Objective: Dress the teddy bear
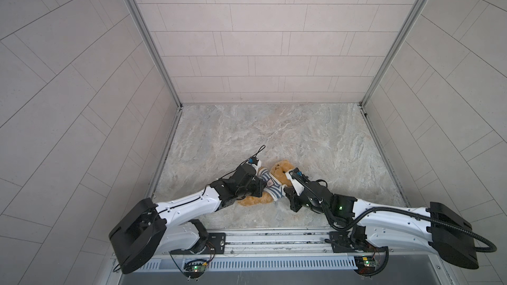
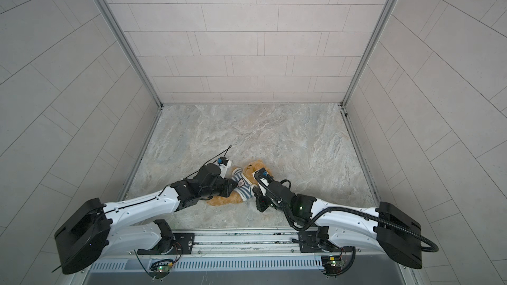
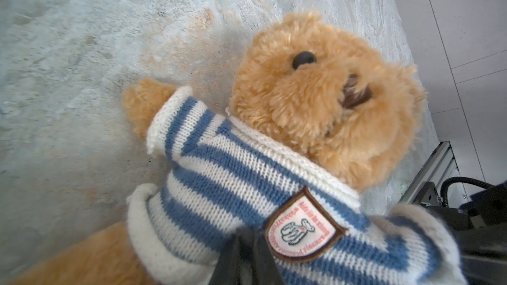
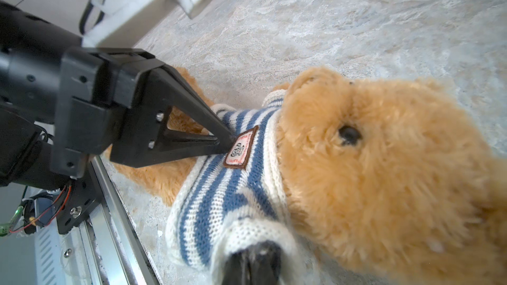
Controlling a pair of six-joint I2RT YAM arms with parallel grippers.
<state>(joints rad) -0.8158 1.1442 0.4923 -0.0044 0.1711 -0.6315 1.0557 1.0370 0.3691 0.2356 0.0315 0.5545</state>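
Knitwear covers our teddy bear [image 1: 282,169] [image 2: 253,168], which lies on its back on the desk [image 1: 301,138], close to the front edge where the arms are mounted and a little left of that edge's middle. In both top views its head points toward the back edge and its legs trail toward the front left corner. The striped sweater [image 3: 233,174], blue and white, sits on the torso with its white collar under the chin, and one furry paw pokes out of a sleeve.

We see the left gripper [image 4: 229,143] reaching in from the left, its black fingers drawn together to a narrow point and pinching the knit just beside the sewn patch [image 4: 241,148] on the chest.

We see the right gripper [image 4: 252,264] coming in from the right, closed tight, with the white cuff [image 4: 247,237] of the other sleeve bunched around its dark tips. We cannot tell whether a paw fills that sleeve.

Both grippers flank the bear's body, with the head lying free between their wrists.
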